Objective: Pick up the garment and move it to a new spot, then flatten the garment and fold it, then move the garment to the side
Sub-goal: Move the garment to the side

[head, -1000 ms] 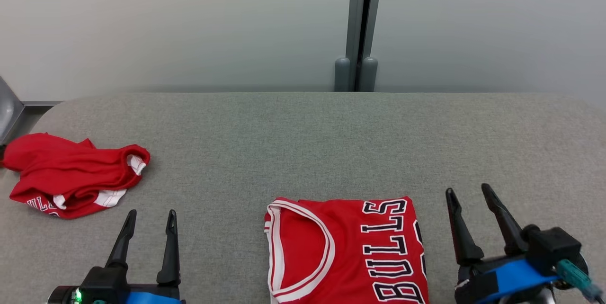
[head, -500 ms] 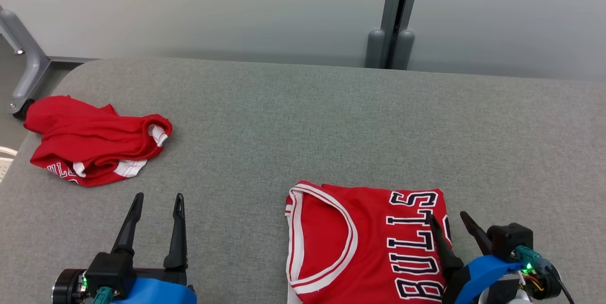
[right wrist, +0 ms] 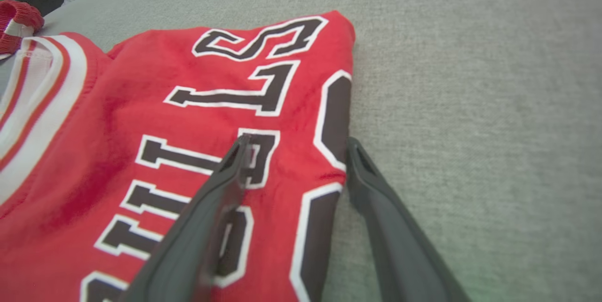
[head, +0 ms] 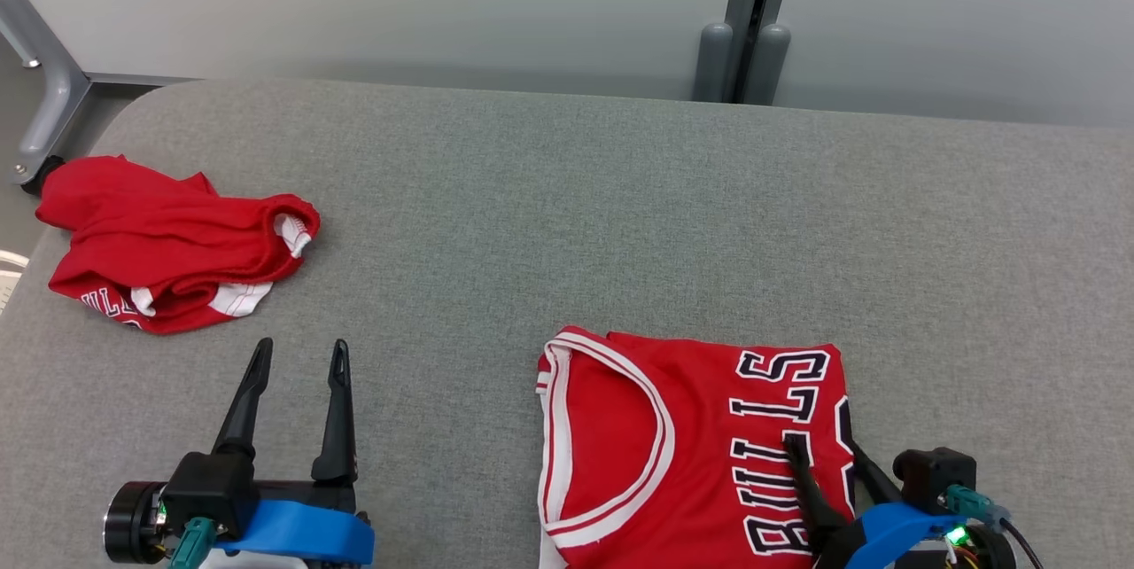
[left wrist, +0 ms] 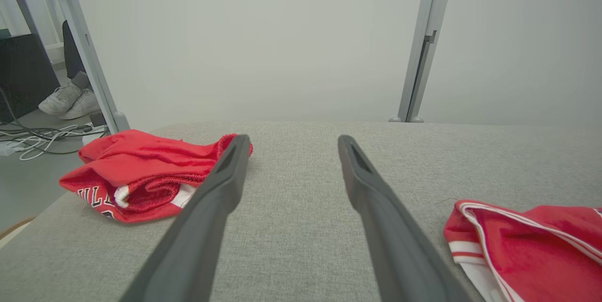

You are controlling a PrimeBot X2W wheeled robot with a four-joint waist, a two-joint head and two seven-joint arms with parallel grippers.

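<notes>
Our right gripper (head: 824, 448) reaches the folded jersey (head: 691, 445).
Beside the jersey a second ago, its spread, empty fingers now straddle the jersey's right edge on the grey table (head: 567, 241); we judge the sideways move comes next. Our left gripper (head: 301, 345), also spread, idles well left.

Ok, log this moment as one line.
stage: folded, not moved aside | right gripper: open, straddling right edge of folded jersey | left gripper: open, above bare table | crumpled red garment: far left
</notes>
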